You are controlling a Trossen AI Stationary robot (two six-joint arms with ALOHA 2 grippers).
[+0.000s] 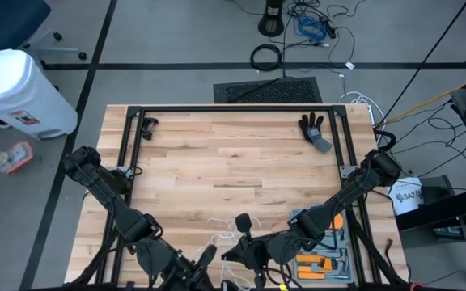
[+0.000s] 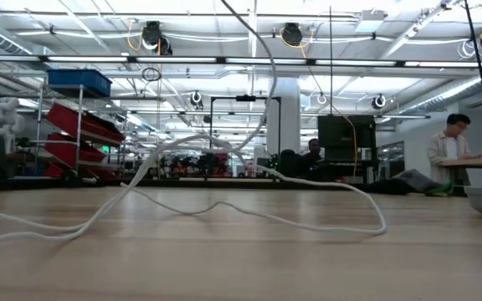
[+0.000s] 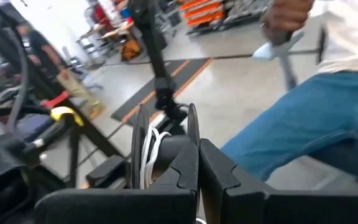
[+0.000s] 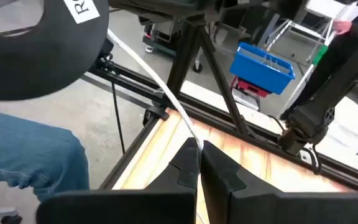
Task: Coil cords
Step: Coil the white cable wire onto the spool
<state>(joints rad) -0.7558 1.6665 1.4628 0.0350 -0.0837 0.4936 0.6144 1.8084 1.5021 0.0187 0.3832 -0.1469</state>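
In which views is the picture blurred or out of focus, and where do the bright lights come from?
Low view: the white cord on the table is fairly sharp, the room behind is soft, and ceiling lamps glare at the top. Left wrist view: the reel in the left end effector and the person in jeans behind it are smeared. Right wrist view: close parts are soft, the blue bin clearer. High view: even light, soft shadows.

A pale butcher-block wooden bench carries a black metal frame that runs along its far edge and down both sides. A black and grey work glove lies near the far right corner. A small black clip-like object sits near the far left corner. A thin white string-like cord trails in loose loops across the wood by the near edge. An orange and grey tool tray rests at the near right corner.
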